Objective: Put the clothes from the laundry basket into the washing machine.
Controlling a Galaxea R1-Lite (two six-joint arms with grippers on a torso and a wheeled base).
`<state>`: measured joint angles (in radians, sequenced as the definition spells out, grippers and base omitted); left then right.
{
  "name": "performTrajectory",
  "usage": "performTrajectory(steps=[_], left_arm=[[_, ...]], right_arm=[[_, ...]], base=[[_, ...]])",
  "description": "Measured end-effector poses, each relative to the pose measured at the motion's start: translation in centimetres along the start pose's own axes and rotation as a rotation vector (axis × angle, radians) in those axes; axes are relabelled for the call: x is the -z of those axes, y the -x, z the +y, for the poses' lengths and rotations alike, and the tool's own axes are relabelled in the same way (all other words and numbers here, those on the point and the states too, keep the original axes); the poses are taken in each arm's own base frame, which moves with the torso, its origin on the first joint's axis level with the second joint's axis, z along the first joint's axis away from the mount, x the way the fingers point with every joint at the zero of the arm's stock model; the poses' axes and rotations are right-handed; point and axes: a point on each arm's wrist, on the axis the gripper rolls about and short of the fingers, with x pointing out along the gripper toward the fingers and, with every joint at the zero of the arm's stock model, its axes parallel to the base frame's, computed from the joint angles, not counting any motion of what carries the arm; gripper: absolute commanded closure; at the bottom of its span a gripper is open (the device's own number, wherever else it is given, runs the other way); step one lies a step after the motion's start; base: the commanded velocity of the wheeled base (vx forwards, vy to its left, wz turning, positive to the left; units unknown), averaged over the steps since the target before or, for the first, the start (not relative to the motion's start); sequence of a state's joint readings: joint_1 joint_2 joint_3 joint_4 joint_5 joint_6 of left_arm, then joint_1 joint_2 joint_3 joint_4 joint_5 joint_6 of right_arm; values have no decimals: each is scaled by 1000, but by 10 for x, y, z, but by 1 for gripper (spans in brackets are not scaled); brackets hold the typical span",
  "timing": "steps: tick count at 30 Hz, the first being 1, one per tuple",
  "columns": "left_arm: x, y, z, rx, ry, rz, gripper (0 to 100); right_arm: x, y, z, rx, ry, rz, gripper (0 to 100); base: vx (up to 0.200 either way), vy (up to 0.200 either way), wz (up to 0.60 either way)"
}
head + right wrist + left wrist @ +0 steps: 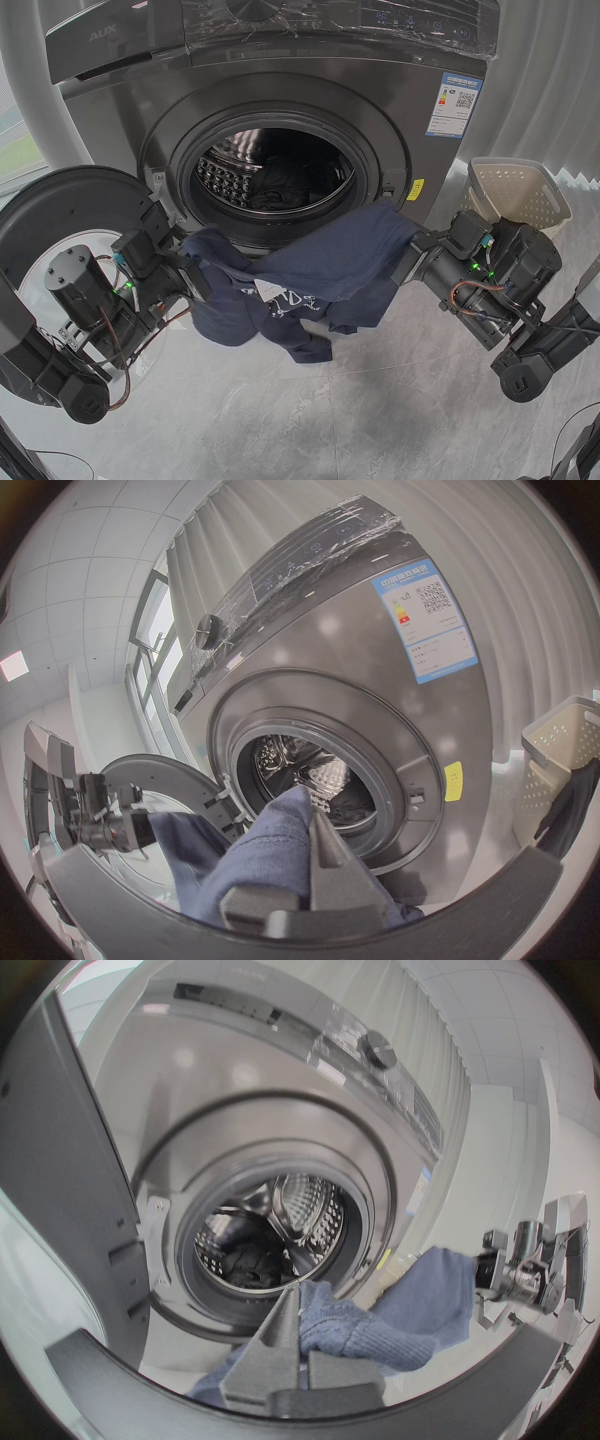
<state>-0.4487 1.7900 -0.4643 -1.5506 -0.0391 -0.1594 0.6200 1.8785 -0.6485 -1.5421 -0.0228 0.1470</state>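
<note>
A navy blue shirt (pixel 325 262) with white print hangs stretched between both grippers, just in front of and below the open mouth of the washing machine (pixel 275 169). My left gripper (pixel 187 262) is shut on its left end (pixel 350 1335). My right gripper (pixel 409 250) is shut on its right end (pixel 269 855). The shirt's lower folds droop toward the floor. Dark clothes (pixel 281 181) lie inside the drum (pixel 256 1266). The beige laundry basket (pixel 519 194) stands on the floor to the right of the machine, and dark cloth (pixel 572 811) hangs over its rim.
The machine's round door (pixel 62 219) is swung open to the left, behind my left arm. Grey tiled floor (pixel 375 406) lies open in front. A white curtain (pixel 550 81) hangs behind the basket.
</note>
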Motion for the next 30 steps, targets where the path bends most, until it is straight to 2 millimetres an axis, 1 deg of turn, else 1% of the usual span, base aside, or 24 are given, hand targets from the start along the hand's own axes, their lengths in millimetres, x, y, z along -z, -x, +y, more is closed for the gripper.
performTrajectory(steps=[7, 15, 20, 26, 30], left_arm=[[-32, 1, 1, 0, -5, -122, 100], [-58, 5, -3, 7, -8, -218, 100], [-65, 9, -5, 19, -9, -239, 100], [-66, 12, -6, 22, -9, -241, 100], [-67, 12, -6, 20, -10, -244, 100]], right_arm=[[2, 5, -13, 43, 14, 18, 100], [-5, 7, -17, 57, 27, 1, 100], [-16, 8, -15, 49, 28, -35, 100], [-32, 10, -11, 37, 30, -84, 100], [-46, 11, -9, 33, 33, -133, 100]], base=[[0, 0, 0], [0, 0, 0], [0, 0, 0], [0, 0, 0], [0, 0, 0]])
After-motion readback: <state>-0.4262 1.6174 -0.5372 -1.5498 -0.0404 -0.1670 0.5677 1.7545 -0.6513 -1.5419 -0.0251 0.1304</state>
